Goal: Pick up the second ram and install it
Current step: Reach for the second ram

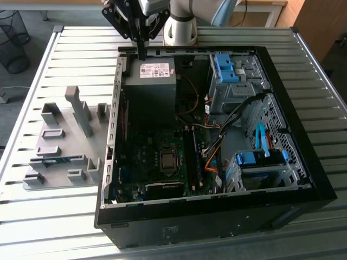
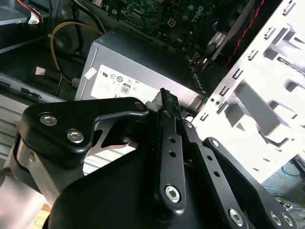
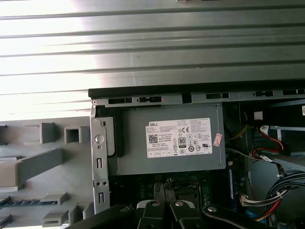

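The second ram (image 1: 56,160) lies flat in a slot of the grey holder plate (image 1: 65,130), on the table at the exterior view's left of the open computer case (image 1: 217,216). In the first wrist view the ram (image 3: 19,202) appears as a dark thin strip between grey blocks. My gripper (image 1: 142,53) hangs over the far edge of the case, just above the grey power supply (image 1: 152,81). It is shut with nothing in it, and its black fingers come together in both wrist views (image 2: 167,98) (image 3: 162,187). The holder is far from the gripper.
The case holds a motherboard (image 1: 162,162) with long memory slots (image 1: 191,154), bundled cables (image 1: 217,157), and drive bays with blue latches (image 1: 225,67) (image 1: 260,158). Grey holder blocks (image 1: 81,111) stand upright on the plate. The table (image 1: 81,49) is slatted metal.
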